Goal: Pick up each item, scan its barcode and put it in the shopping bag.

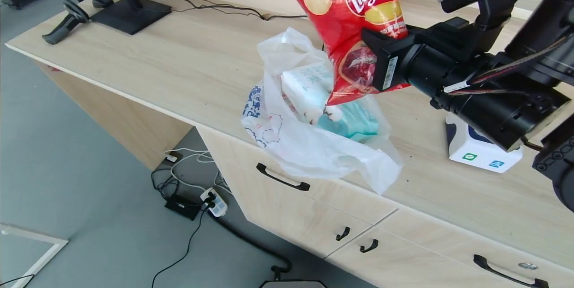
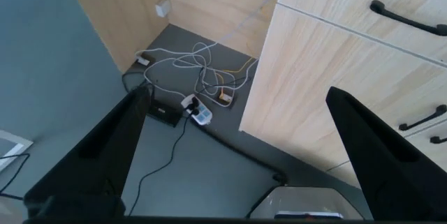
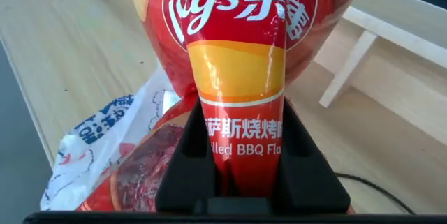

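At the front edge of the table (image 1: 179, 68) lies the shopping bag (image 1: 309, 149), with the chip bag (image 1: 354, 19) held above it.
Right wrist view: the right claw (image 3: 241, 140) is clamped on the chip bag's lower half. Left wrist view: the left claw (image 2: 237, 95) is spread apart over the floor (image 2: 70, 63) beside the drawers (image 2: 335, 56).

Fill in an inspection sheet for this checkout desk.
Surface: wooden desk.
Job's things: chip bag pinched in the right hand, raised by the shopping bag, which lies at the desk's front edge with a white pack and a teal pack inside.
Clutter: white box, monitor stand, mouse, black handheld tool.
Hands: right hand shut; left hand open, over the floor.
Cables: desk cable along the back; floor tangle with power strip.
Surroundings: drawers, grey floor.
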### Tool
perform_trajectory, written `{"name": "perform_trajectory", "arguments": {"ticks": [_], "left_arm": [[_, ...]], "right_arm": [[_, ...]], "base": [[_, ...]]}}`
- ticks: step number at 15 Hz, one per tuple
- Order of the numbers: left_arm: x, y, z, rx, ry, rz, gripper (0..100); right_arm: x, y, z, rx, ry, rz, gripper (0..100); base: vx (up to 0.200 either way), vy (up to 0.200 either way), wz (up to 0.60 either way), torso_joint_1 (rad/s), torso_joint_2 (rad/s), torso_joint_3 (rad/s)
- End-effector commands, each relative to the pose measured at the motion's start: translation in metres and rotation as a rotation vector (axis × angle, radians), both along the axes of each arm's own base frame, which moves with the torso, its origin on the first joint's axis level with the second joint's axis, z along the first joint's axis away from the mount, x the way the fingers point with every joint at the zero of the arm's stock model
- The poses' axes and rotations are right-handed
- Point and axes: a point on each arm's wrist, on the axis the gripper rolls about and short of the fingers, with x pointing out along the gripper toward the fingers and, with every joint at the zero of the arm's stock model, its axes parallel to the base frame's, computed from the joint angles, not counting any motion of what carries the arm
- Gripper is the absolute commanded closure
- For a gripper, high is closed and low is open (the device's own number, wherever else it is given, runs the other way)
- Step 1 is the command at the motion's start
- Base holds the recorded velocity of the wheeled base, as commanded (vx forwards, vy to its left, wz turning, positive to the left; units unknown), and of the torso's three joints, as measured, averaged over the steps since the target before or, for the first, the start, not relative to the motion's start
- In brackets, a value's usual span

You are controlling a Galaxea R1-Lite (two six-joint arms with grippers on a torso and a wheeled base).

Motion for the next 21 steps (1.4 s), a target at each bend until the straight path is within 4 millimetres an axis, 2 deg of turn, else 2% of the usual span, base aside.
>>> {"name": "perform_trajectory", "arguments": {"ticks": [1, 4, 7, 9, 11, 13, 17, 21], "left_arm": [[0.0, 0.0, 0.0, -0.001, -0.001, 0.001, 0], [0.0, 0.0, 0.0, 0.007, -0.002, 0.001, 0], [0.0, 0.0, 0.001, 0.009, -0.004, 0.001, 0], [0.0, 0.0, 0.001, 0.009, -0.004, 0.001, 0], [0.0, 0.0, 0.001, 0.009, -0.004, 0.001, 0], [0.0, 0.0, 0.001, 0.009, -0.004, 0.001, 0], [0.0, 0.0, 0.0, 0.01, -0.002, 0.001, 0], [0.0, 0.0, 0.001, 0.012, -0.004, 0.001, 0]], "right_arm": [[0.0, 0.005, -0.007, -0.016, 0.018, 0.012, 100], [0.003, 0.002, -0.021, -0.041, 0.052, -0.003, 100], [0.012, -0.014, -0.021, 0.001, 0.044, -0.057, 100], [0.008, -0.028, -0.015, 0.074, 0.043, -0.103, 100], [0.005, -0.045, -0.022, 0.077, 0.071, -0.146, 100], [-0.008, -0.06, -0.033, 0.059, 0.099, -0.162, 100], [-0.01, -0.061, -0.056, 0.038, 0.17, -0.152, 100], [0.012, -0.047, -0.084, 0.022, 0.187, -0.129, 100]], "base": [[0.0, 0.0, 0.6, 0.002, 0.0, 0.002], [0.0, 0.0, 0.4, 0.003, 0.0, -0.002], [0.0, 0.0, 0.0, 0.0, 0.0, 0.0], [0.0, 0.0, 0.0, 0.0, 0.0, 0.0], [0.0, 0.0, 0.0, 0.0, 0.0, 0.0], [0.0, 0.0, 0.0, 0.0, 0.0, 0.0], [0.0, 0.0, 0.0, 0.0, 0.0, 0.0], [0.0, 0.0, 0.0, 0.0, 0.0, 0.0]]}}
